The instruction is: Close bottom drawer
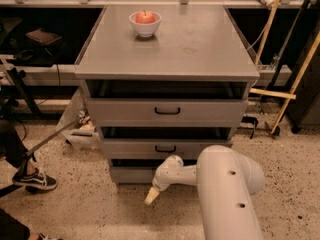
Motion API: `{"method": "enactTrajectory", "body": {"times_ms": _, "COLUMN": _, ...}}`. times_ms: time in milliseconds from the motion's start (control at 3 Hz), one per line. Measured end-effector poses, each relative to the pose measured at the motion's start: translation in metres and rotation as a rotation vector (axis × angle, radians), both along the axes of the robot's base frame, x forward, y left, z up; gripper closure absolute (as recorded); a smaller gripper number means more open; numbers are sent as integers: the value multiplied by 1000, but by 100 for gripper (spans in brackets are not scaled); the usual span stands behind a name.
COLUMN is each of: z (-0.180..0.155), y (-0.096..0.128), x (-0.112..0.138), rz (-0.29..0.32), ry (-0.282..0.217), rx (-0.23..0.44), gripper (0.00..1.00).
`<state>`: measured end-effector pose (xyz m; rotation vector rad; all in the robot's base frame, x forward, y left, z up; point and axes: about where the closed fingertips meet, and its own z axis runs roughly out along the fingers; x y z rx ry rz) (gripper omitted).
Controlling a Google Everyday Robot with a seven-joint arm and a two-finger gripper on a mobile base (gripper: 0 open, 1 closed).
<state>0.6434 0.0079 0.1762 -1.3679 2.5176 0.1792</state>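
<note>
The grey metal cabinet (165, 49) stands ahead with three drawers. The bottom drawer (131, 174) is the lowest, a plain grey front sticking out a little; its handle is hidden behind my arm. The top drawer (166, 111) and the middle drawer (165, 148) also stand slightly out, each with a small black handle. My white arm (225, 189) comes in from the lower right. My gripper (151, 196) hangs low in front of the bottom drawer, its cream tip pointing down toward the floor.
A white bowl (145, 25) with a red apple (145, 17) sits on the cabinet top. A person's shoe (34, 180) and leg are at the left. A plastic bag (80, 131) lies left of the cabinet. Wooden poles (290, 79) lean at the right. The floor is speckled.
</note>
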Motion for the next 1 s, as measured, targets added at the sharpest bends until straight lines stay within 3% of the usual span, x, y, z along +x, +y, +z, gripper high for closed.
{"method": "enactTrajectory", "body": {"times_ms": 667, "z": 20, "y": -4, "x": 20, "rz": -70, "ry": -90, "rx": 96, "gripper": 0}}
{"method": "enactTrajectory", "body": {"times_ms": 1000, "z": 20, "y": -6, "x": 17, "rz": -70, "ry": -90, "rx": 96, "gripper": 0}}
